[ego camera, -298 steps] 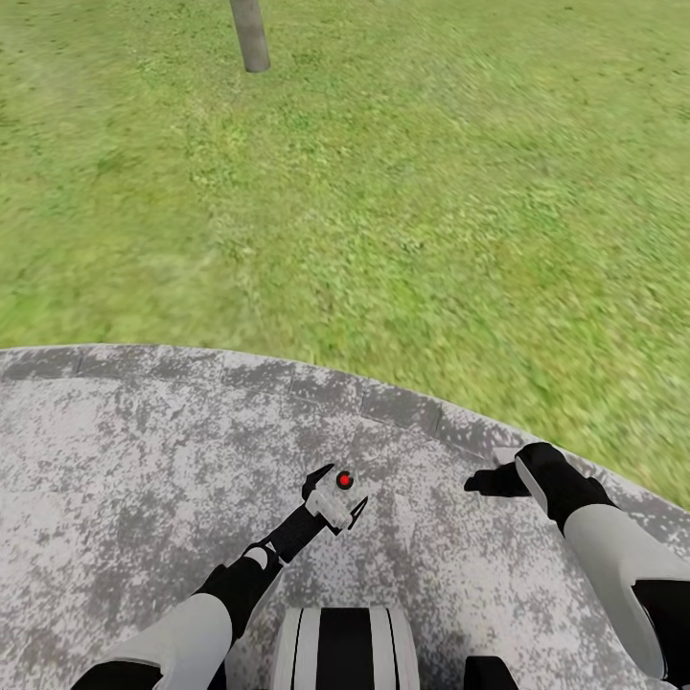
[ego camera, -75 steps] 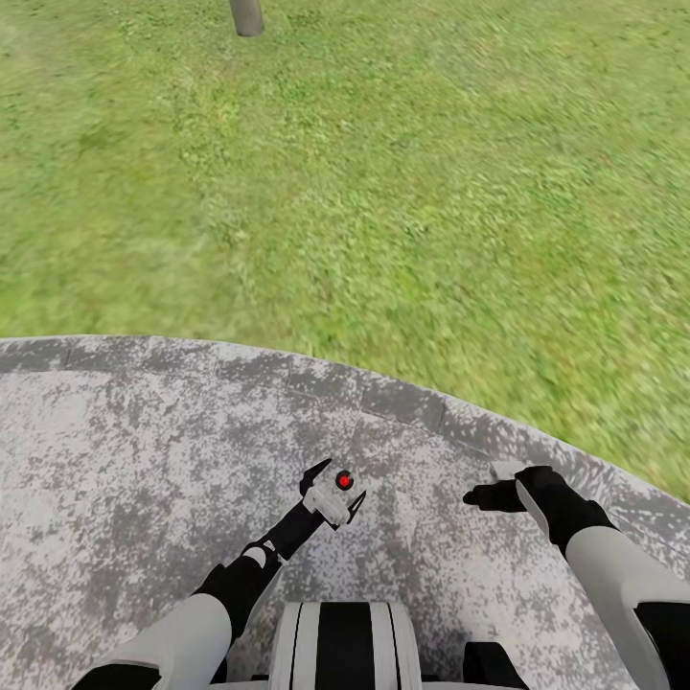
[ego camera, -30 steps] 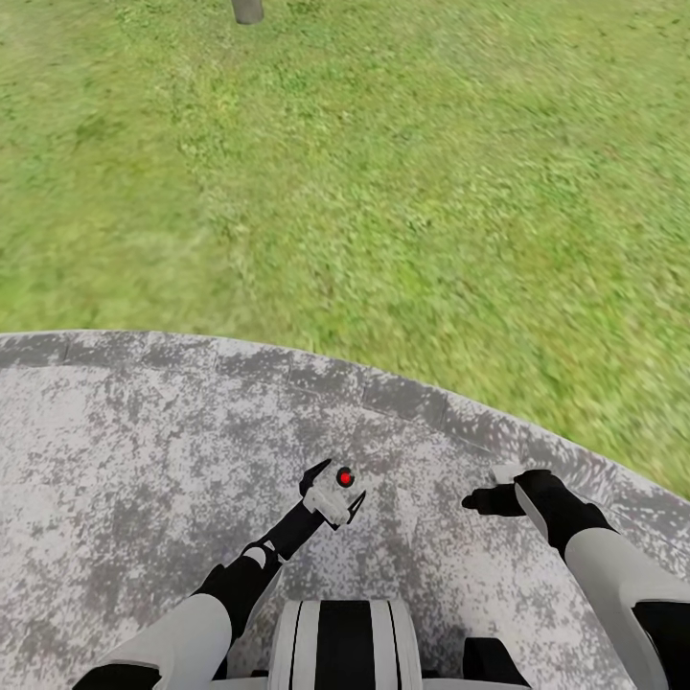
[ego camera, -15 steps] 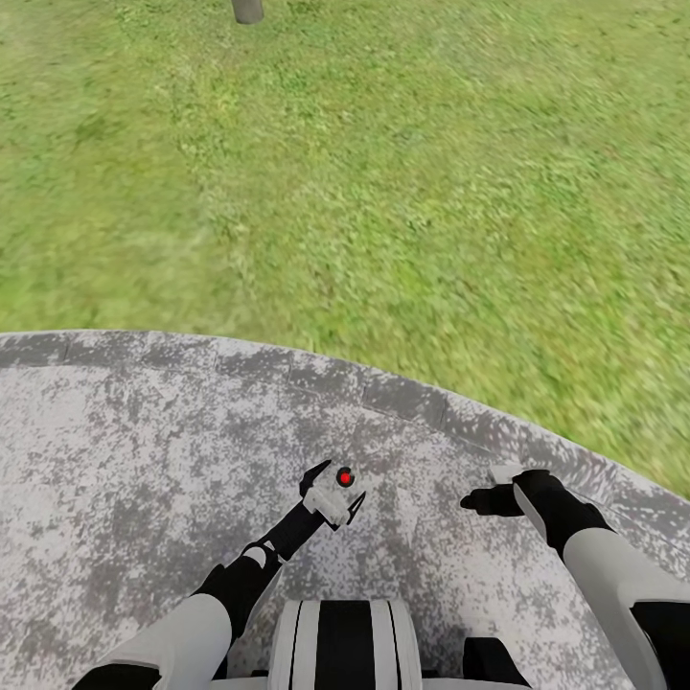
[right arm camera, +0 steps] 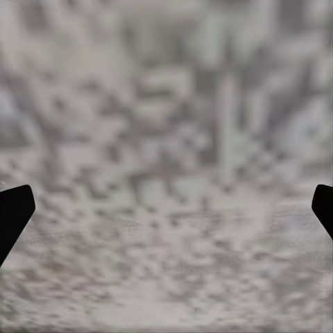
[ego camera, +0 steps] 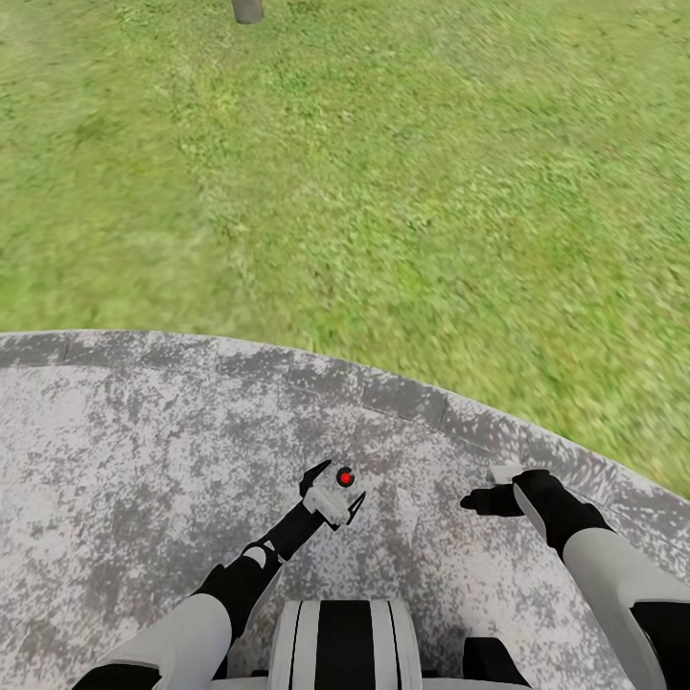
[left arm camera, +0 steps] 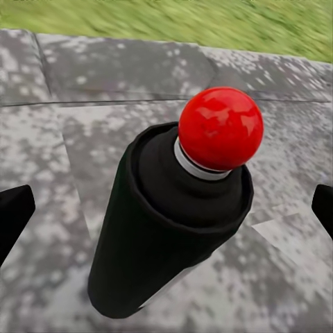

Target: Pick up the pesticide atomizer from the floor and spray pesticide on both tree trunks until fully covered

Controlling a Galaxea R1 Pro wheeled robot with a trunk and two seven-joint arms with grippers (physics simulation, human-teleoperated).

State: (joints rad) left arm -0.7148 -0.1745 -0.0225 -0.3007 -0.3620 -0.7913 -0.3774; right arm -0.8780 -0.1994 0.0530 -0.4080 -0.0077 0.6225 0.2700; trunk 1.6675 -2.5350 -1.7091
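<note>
Though the sprayer (ego camera: 335, 492) sits at the left gripper (ego camera: 333, 494) over grey paving (ego camera: 115, 460), the tree trunk (ego camera: 247, 11) stands well apart, unsprayed. Left wrist view: fingertips (left arm camera: 14, 215) spread wide beside the red-knobbed can; a grasp isn't evident. Right wrist view: fingertips (right arm camera: 14, 211) spread, holding nothing.

Lawn (ego camera: 431, 192) ahead open; lone trunk (ego camera: 247, 10), probably tree, far-left.
</note>
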